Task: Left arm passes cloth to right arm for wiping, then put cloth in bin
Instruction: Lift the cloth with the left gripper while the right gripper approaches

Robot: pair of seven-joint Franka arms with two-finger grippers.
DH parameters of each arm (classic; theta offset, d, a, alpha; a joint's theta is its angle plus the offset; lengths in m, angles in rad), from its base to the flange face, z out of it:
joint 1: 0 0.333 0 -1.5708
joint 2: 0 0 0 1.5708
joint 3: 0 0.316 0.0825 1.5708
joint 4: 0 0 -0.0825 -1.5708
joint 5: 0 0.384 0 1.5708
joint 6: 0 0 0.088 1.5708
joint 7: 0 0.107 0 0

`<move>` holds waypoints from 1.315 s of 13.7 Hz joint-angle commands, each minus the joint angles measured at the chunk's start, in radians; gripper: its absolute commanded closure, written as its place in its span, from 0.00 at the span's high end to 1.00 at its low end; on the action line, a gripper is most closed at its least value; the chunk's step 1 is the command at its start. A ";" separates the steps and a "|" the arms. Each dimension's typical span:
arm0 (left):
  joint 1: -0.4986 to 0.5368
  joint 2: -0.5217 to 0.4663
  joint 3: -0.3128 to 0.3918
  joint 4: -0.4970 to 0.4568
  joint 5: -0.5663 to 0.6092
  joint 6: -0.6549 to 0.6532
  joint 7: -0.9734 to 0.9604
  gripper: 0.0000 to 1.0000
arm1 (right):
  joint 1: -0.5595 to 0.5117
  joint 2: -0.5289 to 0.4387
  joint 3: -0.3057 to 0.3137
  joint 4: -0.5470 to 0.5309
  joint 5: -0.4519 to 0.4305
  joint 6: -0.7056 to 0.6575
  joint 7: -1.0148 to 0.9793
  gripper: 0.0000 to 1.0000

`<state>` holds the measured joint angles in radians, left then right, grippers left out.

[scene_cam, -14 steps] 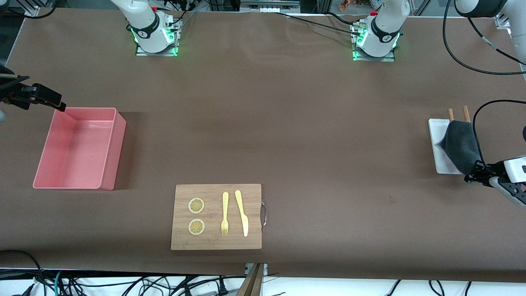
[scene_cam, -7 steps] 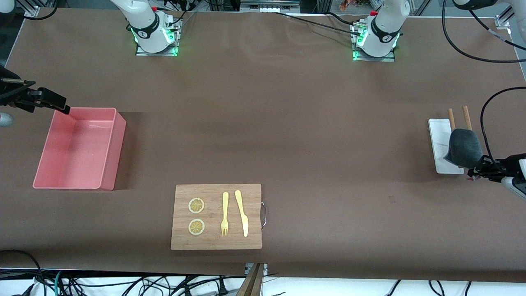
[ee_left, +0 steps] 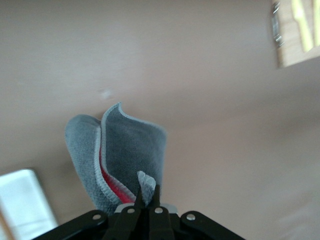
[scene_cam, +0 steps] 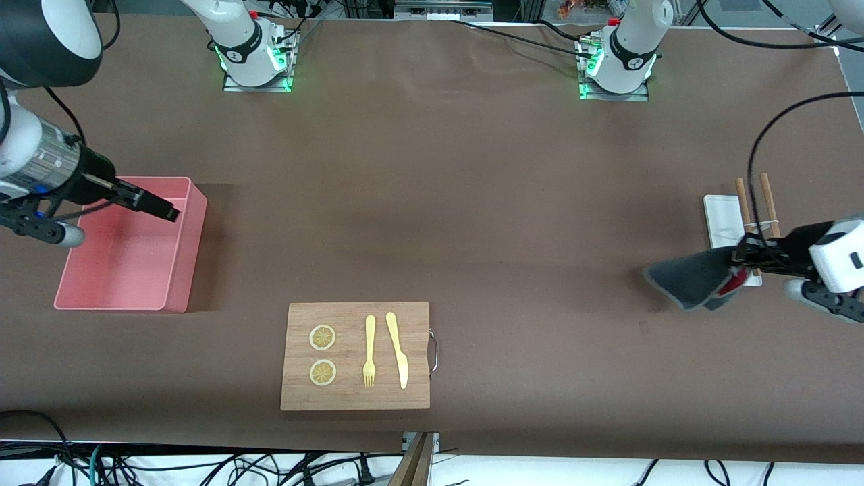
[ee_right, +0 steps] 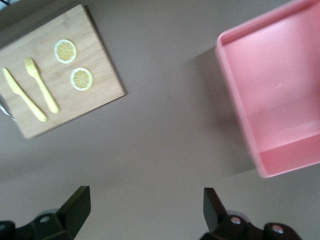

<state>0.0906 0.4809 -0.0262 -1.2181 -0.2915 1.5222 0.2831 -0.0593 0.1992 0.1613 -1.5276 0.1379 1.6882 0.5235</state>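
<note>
Brown table [scene_cam: 472, 202] noted. Cloth [scene_cam: 685, 282] is held pinched in the closed left gripper [scene_cam: 739, 260], aloft beside the tray [scene_cam: 721, 219]. Right gripper [scene_cam: 162, 209], fingers spread and empty, hangs over the bin [scene_cam: 182, 270]. Handover judged pending; both grippers must meet mid-table.

The cloth [scene_cam: 688, 283] pinched in the left tool [ee_left: 145, 199] is soft, napped grey fabric with a paler stitched hem and a red inner face showing in its fold. The tool's fingers [ee_left: 136, 204] look like matt black plastic or metal, with bright metal screws beside them. Under it, the bench [scene_cam: 472, 202] is covered by a matt brown sheet, slightly creased. Near that tool lies a tray [scene_cam: 722, 219] of smooth white plastic, with two bare wooden sticks [scene_cam: 764, 192] beside it. Below the right tool [ee_right: 145, 200], spread wide, the bin [scene_cam: 128, 243] is smooth pink plastic with a faint sheen. The board [scene_cam: 356, 356] is pale grained wood with a metal handle [scene_cam: 434, 351]; its fork [scene_cam: 369, 351] and knife [scene_cam: 397, 349] look like matt yellow plastic.
</note>
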 commanded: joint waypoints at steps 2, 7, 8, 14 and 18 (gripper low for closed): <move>-0.037 -0.019 -0.142 -0.012 -0.049 0.001 -0.379 0.00 | 0.001 0.058 0.046 -0.002 0.098 0.092 0.229 1.00; -0.159 0.028 -0.189 -0.018 -0.217 0.152 -0.582 0.00 | 0.047 0.172 0.144 -0.002 0.106 0.327 0.573 1.00; -0.196 0.038 -0.189 -0.020 -0.247 0.220 -0.582 0.00 | 0.064 0.193 0.149 -0.002 0.106 0.368 0.629 1.00; -0.409 0.091 -0.189 -0.028 -0.423 0.631 -0.594 0.00 | 0.154 0.327 0.181 0.001 0.106 0.618 0.860 1.00; -0.503 0.111 -0.187 -0.032 -0.436 0.774 -0.659 0.00 | 0.208 0.391 0.182 0.001 0.104 0.723 0.947 1.00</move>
<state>-0.3820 0.5890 -0.2256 -1.2486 -0.7022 2.2544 -0.3503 0.1301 0.5686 0.3393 -1.5349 0.2297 2.3722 1.4240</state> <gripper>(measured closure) 0.974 0.000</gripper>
